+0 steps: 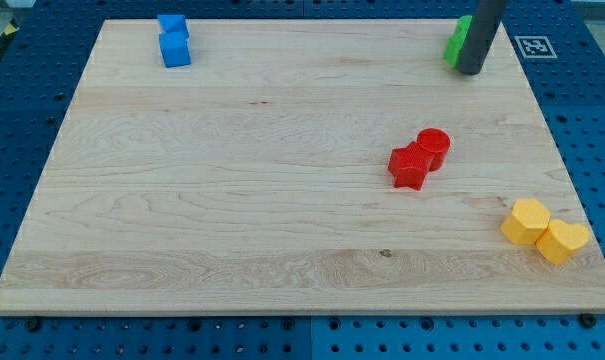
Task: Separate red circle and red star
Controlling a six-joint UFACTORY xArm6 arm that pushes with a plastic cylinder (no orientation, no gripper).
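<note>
At the lower right of the frame, near the board [182,250] edge, two yellow blocks [544,232] lay touching. Further up, right of centre, the red star [409,166] sat pressed against the red circle [433,146], the circle at its upper right; both were plain bright red, the circle a squat cylinder. At the upper left sat two blue blocks [173,41]. At the upper right my tip [471,71] stood touching a green block [457,42], well apart from the reds; it grasped nothing
</note>
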